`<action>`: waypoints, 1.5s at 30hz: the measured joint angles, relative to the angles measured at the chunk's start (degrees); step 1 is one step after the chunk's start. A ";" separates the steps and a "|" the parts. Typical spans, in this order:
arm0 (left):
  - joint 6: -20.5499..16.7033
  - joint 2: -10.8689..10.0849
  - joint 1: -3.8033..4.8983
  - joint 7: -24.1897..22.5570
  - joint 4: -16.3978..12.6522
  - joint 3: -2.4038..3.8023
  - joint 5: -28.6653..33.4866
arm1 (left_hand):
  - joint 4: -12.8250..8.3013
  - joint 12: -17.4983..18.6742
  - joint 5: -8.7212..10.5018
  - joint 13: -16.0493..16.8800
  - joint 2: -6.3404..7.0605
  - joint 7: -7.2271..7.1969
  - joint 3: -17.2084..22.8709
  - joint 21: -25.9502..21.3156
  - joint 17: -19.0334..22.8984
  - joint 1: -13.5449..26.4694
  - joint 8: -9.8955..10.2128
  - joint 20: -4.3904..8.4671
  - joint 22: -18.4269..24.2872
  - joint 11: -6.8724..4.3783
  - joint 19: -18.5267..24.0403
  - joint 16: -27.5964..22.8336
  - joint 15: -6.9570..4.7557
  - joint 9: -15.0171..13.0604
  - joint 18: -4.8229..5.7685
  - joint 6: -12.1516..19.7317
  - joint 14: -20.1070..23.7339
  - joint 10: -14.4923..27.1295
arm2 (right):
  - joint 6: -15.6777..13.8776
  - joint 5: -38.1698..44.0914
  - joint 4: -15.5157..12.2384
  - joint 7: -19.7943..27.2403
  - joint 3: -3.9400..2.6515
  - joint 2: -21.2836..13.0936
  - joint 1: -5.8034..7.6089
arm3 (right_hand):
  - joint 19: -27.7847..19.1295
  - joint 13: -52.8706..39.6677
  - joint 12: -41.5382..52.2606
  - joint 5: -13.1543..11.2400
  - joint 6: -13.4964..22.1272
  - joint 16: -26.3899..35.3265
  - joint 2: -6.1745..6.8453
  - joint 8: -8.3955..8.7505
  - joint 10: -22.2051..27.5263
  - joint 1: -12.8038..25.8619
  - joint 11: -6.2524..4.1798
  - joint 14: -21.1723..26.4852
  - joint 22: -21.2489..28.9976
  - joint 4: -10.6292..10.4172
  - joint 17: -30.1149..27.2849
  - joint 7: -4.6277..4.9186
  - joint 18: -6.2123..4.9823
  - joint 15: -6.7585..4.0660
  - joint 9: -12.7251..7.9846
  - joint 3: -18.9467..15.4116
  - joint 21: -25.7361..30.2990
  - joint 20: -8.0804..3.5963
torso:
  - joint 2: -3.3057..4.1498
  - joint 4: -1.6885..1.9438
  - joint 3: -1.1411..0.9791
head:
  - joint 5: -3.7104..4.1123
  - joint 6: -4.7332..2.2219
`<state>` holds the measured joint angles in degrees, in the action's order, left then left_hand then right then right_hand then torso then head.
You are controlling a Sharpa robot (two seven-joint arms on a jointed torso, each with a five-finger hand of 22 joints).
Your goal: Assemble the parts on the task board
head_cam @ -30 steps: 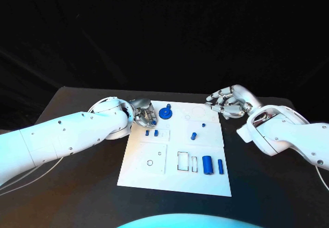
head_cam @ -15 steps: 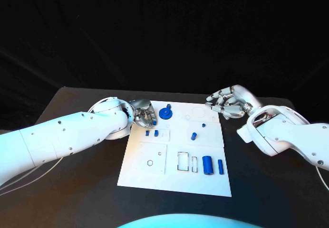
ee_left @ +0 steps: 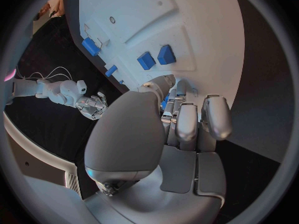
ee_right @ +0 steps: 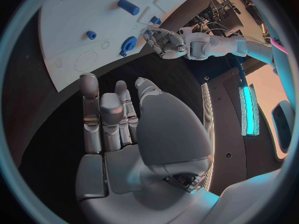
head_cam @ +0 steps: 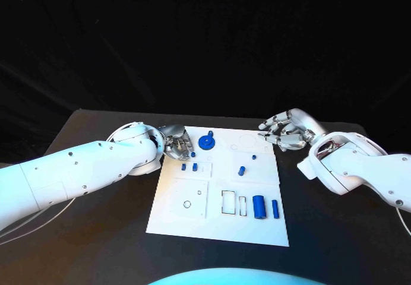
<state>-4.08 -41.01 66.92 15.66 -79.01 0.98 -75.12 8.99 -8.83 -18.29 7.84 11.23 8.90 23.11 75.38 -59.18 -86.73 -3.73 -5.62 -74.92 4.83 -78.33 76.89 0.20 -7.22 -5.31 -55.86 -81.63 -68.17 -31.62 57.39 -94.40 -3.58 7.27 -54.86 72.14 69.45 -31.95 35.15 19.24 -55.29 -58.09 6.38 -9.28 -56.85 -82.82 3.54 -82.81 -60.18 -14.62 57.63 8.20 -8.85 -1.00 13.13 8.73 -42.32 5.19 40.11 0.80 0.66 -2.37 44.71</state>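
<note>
Black table (head_cam: 103, 237) borders the task board (head_cam: 214, 219); left hand's fingers are down, curled around a small blue part, right hand's hover empty, spread.

Black table (head_cam: 103, 237) beneath, white cables (head_cam: 34, 222).

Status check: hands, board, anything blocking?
Left hand fingers down at task board far-left corner, beside blue round part; grip unclear. Right hand open, off far-right corner. Nothing blocking.
</note>
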 measured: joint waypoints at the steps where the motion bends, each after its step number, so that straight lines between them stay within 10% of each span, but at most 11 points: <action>1: -0.21 -0.23 0.00 -0.12 -0.12 0.00 0.23 | 0.01 0.00 0.00 0.00 0.18 0.00 0.01 -0.24 0.33 0.18 0.00 -0.12 0.21 -0.01 0.16 -0.04 0.04 0.09 0.00 0.00 0.04 -0.02 | 0.78 0.63 0.15 -0.32 0.00 0.02 0.00 | 0.81 1.74 -2.01 -1.10 -0.21 -0.77 0.39 0.00 0.00 -0.79 0.00 -0.31 -0.86 0.30 0.68 0.21 0.00 0.28 0.00 0.68 -1.26 0.00 | -0.01 0.00 0.00 | 0.02 -0.04; 16: -10.31 -5.78 0.40 -9.07 -4.18 0.03 14.20 | -0.48 -0.28 0.00 0.64 0.39 0.09 0.79 -4.09 8.60 0.38 -1.90 -0.20 3.82 0.11 3.11 -4.79 0.42 0.18 0.00 -3.83 3.10 0.32 | 12.46 22.62 2.04 -6.31 0.00 1.53 -0.24 | 6.51 17.46 -18.10 -3.96 -4.79 -10.90 2.99 2.34 -6.04 -3.92 0.46 -0.92 -11.10 1.93 9.54 -0.12 1.81 0.47 -1.31 5.95 -15.13 -0.18 | -0.10 -0.05 0.00 | 1.65 -0.80; 27: -18.31 -9.51 0.47 -17.25 -8.14 -0.01 35.37 | -0.22 -2.16 0.00 1.69 0.40 -0.22 0.53 -12.06 18.83 1.59 -2.22 -0.05 11.07 -0.27 9.18 -11.47 0.02 0.55 -1.69 -4.55 7.40 -0.06 | 14.21 35.05 3.81 -10.41 0.17 4.24 -1.45 | 7.23 20.58 -21.07 -4.51 -5.31 -11.94 3.59 3.39 -5.75 -3.75 0.84 -1.13 -13.05 1.96 10.24 0.38 1.80 0.68 -1.96 7.02 -17.34 0.54 | 0.02 0.05 0.10 | 3.38 -1.03; 45: -21.75 -11.33 0.46 -23.87 -11.07 -0.08 59.62 | -0.57 -2.94 0.00 2.07 0.14 -0.22 0.53 -12.65 22.38 1.79 -2.21 -0.10 11.16 0.21 9.31 -13.89 0.24 0.97 -1.83 -4.54 9.04 1.46 | 16.14 39.69 6.34 -12.90 0.23 7.93 -2.57 | 9.47 22.36 -21.86 -3.14 -6.65 -14.39 3.85 3.84 -7.41 -4.01 1.02 -1.12 -14.77 2.68 12.42 0.28 3.19 0.68 -2.15 9.80 -22.82 0.34 | 0.12 0.03 0.10 | 3.16 -0.73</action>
<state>-25.83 -52.34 67.38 -8.21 -90.08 0.91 -15.50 8.43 -11.77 -18.29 9.91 11.38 8.67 23.65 62.73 -36.80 -84.94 -5.94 -5.73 -63.76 5.03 -69.02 63.00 0.44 -6.26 -7.14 -60.39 -72.59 -66.71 -15.48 97.08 -88.06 -16.48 7.50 -46.93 69.56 78.92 -9.59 13.28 16.10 -61.94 -72.48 10.23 -5.44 -64.25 -86.83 4.56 -83.93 -74.95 -11.93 70.05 8.48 -5.66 -0.32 10.98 18.53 -65.15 5.53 40.22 0.83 0.77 0.79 43.98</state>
